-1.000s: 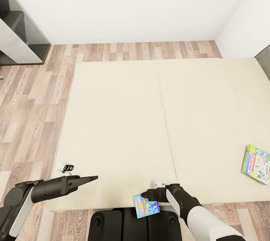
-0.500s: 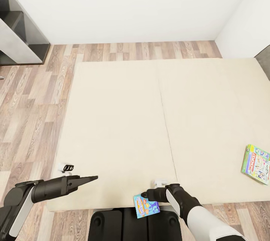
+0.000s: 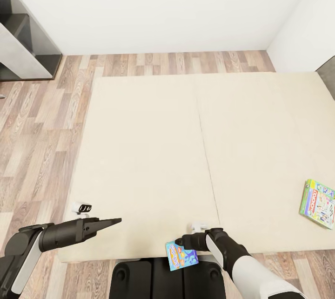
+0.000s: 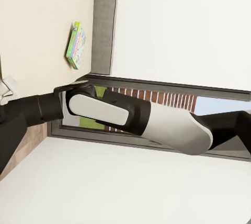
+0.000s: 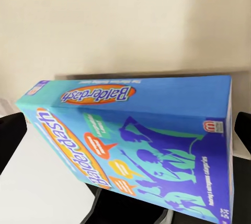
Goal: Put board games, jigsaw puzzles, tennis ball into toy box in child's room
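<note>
Bed (image 3: 153,150), a wide cream mattress with a seam down its middle, carries two board games: the blue Balderdash box lies at its near edge, and the green-edged Monopoly box (image 3: 318,203) lies flat near its right edge, well apart from both arms. In the left wrist view the same box (image 4: 76,45) rests on the mattress just beside the grey padded headboard (image 4: 104,22).

The right gripper (image 3: 182,243) hangs at the near edge of the bed, over the robot's dark base (image 3: 167,278), its arm bent with the white forearm running back toward the lower right. Its fingers are wide open around the blue Balderdash box (image 3: 181,255), which rests on the bed; in the right wrist view that box (image 5: 136,140) sits between the two dark fingertips (image 5: 10,135).

The left gripper (image 3: 114,220) reaches nearly level over the bed's near left corner, its fingers wide open, holding nothing. Wooden floor (image 3: 42,140) surrounds the bed.
</note>
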Controlling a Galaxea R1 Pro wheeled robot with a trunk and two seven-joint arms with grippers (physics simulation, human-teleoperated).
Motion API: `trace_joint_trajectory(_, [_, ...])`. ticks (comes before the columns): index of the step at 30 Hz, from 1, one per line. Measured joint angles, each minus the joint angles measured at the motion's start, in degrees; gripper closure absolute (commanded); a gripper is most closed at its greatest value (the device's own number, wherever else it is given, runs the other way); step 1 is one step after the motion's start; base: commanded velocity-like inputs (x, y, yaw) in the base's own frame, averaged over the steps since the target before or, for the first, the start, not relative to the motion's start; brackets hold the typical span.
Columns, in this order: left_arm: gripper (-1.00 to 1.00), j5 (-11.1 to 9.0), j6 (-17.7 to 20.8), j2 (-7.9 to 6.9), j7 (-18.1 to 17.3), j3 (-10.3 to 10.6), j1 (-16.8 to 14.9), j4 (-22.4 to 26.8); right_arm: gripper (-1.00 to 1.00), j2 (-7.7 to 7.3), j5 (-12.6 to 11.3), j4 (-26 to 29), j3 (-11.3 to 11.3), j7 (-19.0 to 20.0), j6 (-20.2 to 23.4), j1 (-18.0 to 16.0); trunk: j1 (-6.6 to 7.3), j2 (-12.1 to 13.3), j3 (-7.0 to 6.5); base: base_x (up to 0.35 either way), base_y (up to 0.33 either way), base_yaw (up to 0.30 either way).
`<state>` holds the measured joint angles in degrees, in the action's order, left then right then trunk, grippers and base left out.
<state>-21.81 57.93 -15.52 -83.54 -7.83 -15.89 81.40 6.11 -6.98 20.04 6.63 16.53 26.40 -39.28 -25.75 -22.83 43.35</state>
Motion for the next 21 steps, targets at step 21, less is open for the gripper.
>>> trace_joint_trajectory(21, [-1.00, 0.0, 0.0, 0.07, 0.0, 0.0, 0.0, 0.0, -1.00, -0.13, 0.0, 0.0, 0.0, 0.0, 0.5, 0.0, 0.00, 0.0, 0.00, 0.000, 0.000, 0.000])
